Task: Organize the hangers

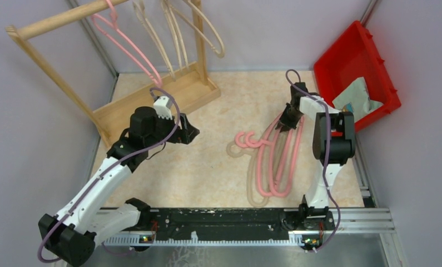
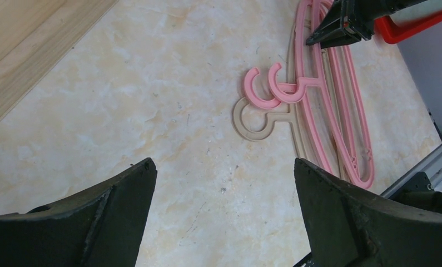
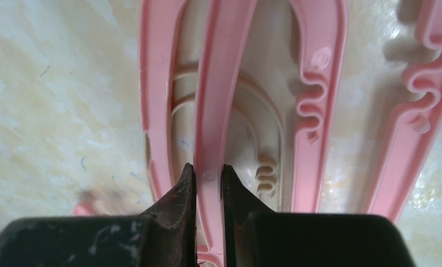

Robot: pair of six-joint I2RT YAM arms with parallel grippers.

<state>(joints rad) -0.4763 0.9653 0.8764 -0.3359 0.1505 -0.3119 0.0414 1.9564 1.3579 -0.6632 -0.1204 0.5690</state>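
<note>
A: Where are the hangers, and what are they made of?
B: The pile of hangers [image 1: 271,161] lies flat on the marbled beige table [image 1: 207,167], right of centre, in front of the right arm. They are thick, smooth, rounded plastic. Each is a long narrow loop with a curved hook and wavy notches moulded into the shoulders.
A: Count in the pile?
B: The left wrist view shows two pink hooks [image 2: 246,88] and one beige hook [image 2: 236,119]. The loops overlap.
A: Grippers?
B: The right gripper [image 3: 207,175] is clenched on a straight bar of the gripped pink hanger [image 3: 221,83], one fingertip on each side. The left gripper [image 2: 223,167] is spread wide and holds nothing, above bare table.
A: Rack?
B: The light wooden rack [image 1: 57,22] has round poles and a flat tray base, back left. On its top pole hang one hung pink hanger [image 1: 127,47] and what look like three hung beige hangers [image 1: 174,44]; they crowd together.
A: Containers?
B: One red plastic bin [image 1: 346,53] is tilted by the right wall. A pale crumpled packet [image 1: 356,97] lies inside.
</note>
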